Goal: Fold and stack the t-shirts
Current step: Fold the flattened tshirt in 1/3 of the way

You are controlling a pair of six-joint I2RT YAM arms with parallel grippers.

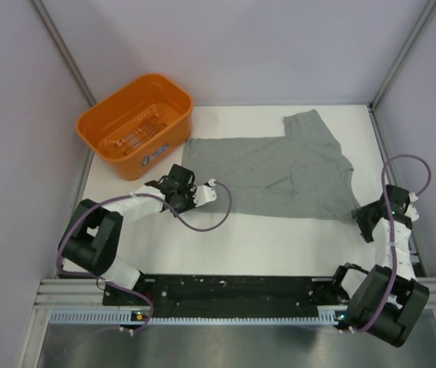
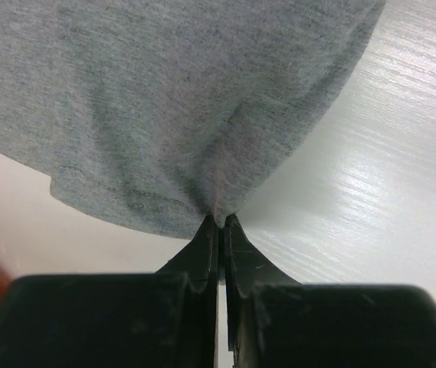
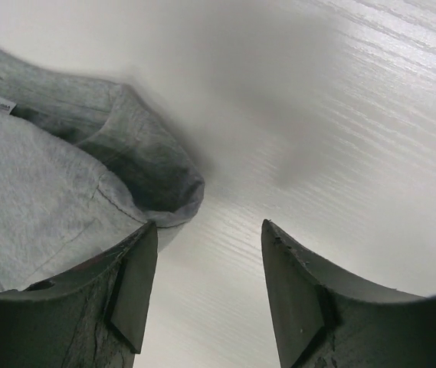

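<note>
Over at the far left corner of the white table [image 1: 279, 245]: orange plastic basket [image 1: 136, 126]. Sits askew, shows a slotted floor and a pale label [image 1: 155, 159] on the near wall. Behind, plain lilac walls [image 1: 240, 46]; along the near edge, a metal rail [image 1: 233, 316].

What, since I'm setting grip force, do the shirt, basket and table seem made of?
Shirt: soft matte knit, probably cotton or a blend; flecked grey surface, limp folds, stitched hem. Basket: moulded orange plastic, slightly glossy, slotted floor. Table: white, faintly shiny, streaked with grain; likely laminate, unsure.
</note>
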